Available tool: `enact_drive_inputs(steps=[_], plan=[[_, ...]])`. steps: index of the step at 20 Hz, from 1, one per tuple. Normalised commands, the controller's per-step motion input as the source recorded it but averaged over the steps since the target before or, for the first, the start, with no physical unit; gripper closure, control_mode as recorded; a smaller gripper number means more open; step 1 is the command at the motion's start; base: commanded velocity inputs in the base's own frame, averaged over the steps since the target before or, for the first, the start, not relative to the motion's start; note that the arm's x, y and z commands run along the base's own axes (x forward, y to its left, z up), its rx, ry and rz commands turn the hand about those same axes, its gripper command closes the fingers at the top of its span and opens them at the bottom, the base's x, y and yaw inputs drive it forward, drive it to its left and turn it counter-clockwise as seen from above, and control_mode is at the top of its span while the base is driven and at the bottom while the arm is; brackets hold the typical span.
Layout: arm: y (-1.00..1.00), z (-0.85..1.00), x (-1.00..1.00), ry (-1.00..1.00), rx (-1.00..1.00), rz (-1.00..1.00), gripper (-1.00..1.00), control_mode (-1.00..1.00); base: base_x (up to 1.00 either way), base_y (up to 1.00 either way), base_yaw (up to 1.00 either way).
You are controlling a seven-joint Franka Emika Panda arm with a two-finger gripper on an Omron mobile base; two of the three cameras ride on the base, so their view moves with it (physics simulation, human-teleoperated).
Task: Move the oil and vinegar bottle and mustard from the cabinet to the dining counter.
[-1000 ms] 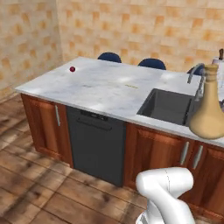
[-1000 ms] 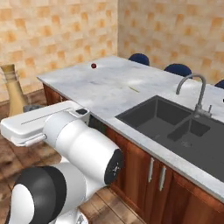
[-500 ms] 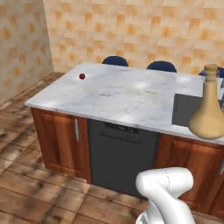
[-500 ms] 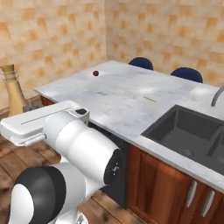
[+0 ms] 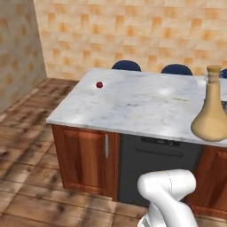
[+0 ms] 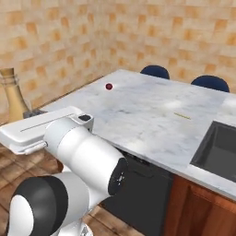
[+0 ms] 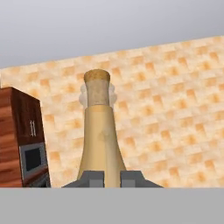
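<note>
The tan oil and vinegar bottle [image 7: 99, 140] stands upright between my fingertips, and my gripper [image 7: 112, 178] is shut on its middle. The same bottle shows at the right edge of the left base view [image 5: 212, 113] and at the left edge of the right base view [image 6: 14, 94], held in the air beside the arm. The dining counter [image 5: 133, 104] [image 6: 152, 117], a white veined marble slab on red wood, lies ahead with a small red ball [image 5: 99, 84] [image 6: 109, 86] on it. The mustard and the cabinet are out of view.
Two blue stools [image 5: 126, 65] [image 5: 176, 69] stand behind the counter. A dark dishwasher front [image 5: 155, 166] sits under the slab and a sink [image 6: 221, 150] is sunk into its right part. A tall wooden unit with an oven [image 7: 19, 140] stands left of the bottle.
The whole scene has slid to the right in both base views as the base drives; the sink has left the left base view. The bottle stays held in the gripper.
</note>
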Motion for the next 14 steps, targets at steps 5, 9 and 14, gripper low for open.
enact_drive_inputs(steps=[5, 9, 14], plan=[[0.00, 0.00, 0.00, 0.00, 0.00, 0.00, 1.00, 1.00, 0.93, 0.56, -0.26], [0.00, 0.00, 0.00, 0.00, 0.00, 0.00, 1.00, 1.00, 0.81, 0.43, -0.28], [0.00, 0.00, 0.00, 0.00, 0.00, 0.00, 1.00, 1.00, 0.63, 0.31, -0.28]])
